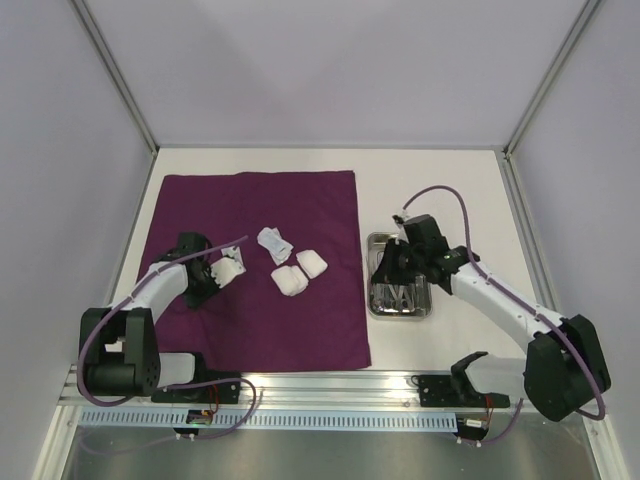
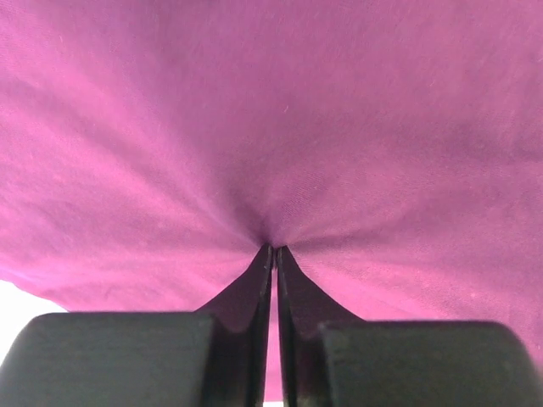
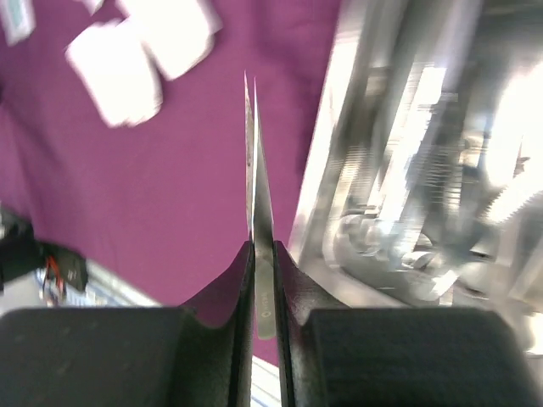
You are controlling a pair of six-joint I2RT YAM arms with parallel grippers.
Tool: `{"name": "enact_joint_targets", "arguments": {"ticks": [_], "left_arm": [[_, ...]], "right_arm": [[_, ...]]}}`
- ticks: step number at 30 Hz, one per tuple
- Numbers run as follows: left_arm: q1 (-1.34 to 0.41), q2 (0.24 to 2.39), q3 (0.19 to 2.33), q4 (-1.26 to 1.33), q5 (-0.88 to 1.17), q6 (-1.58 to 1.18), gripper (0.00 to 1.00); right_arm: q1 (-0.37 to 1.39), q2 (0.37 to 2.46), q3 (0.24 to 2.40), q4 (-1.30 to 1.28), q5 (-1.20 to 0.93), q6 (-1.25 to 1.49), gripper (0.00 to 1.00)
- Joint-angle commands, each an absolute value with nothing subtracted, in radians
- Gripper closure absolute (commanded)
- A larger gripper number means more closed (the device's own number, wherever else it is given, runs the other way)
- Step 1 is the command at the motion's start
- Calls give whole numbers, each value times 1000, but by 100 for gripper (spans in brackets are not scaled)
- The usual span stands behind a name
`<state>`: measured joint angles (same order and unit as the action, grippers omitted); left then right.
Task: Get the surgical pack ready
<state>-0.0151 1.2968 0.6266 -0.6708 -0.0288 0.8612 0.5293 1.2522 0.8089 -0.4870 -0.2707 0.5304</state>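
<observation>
Left gripper (image 1: pixel 213 280), lower left of the top view: it sits low on the purple cloth (image 1: pixel 300 200), near that cloth's left edge. In the left wrist view its jaws (image 2: pixel 273 248) are all but together, and the cloth's folds run into the tips, so a fold of cloth is pinched.

Just right of this gripper, one white gauze piece (image 1: pixel 230 270) lies touching or nearly touching it, partly hidden by the fingers. A smaller pale scrap above it cannot be identified.

Centre of the cloth: one crumpled clear packet (image 1: pixel 272 243), with two gauze squares (image 1: pixel 290 281) below and right of it, side by side. That makes three gauze pieces and one certain packet.

Right of the cloth, on the bare table (image 1: pixel 450 190): one steel tray (image 1: pixel 425 312), just beside the cloth's right edge.

The right gripper (image 1: pixel 385 270) is over the tray's left rim. In the right wrist view its jaws (image 3: pixel 261 246) are clamped on one pair of tweezers (image 3: pixel 254 170), whose tips point to the top of the frame and are clear of the cloth.

The tray contents are blurred in the wrist view and screened by the arm from above. Metal instruments are present, but their number cannot be made out.
</observation>
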Motion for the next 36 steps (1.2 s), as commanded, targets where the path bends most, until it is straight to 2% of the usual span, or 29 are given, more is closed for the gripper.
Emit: {"name": "enact_joint_targets", "arguments": {"ticks": [1,6,8,14,23,33,36], "left_arm": [[23,1288,635,-703,-60,916,84],[26,1279,679,-756,-34,894,66],[26,1256,698,-782,-5,882,62],[28,1210,747,-842,66,828,61],[28,1175,756,-884,103,795,60],[26,1169,813,-900,135,701,59],[26,1160,848,-913,150,663,59]], "right_arm": [[424,1218,749,-420,-311,519,100],[278,1265,689,-359,-330,496,99],[247,1307,672,-339,-328,480,100],[178,1367,623,-278,-322,472,99],[172,1393,620,-299,-265,440,100],[173,1284,706,-481,-172,408,64],[187,1229,759,-555,-118,403,57]]}}
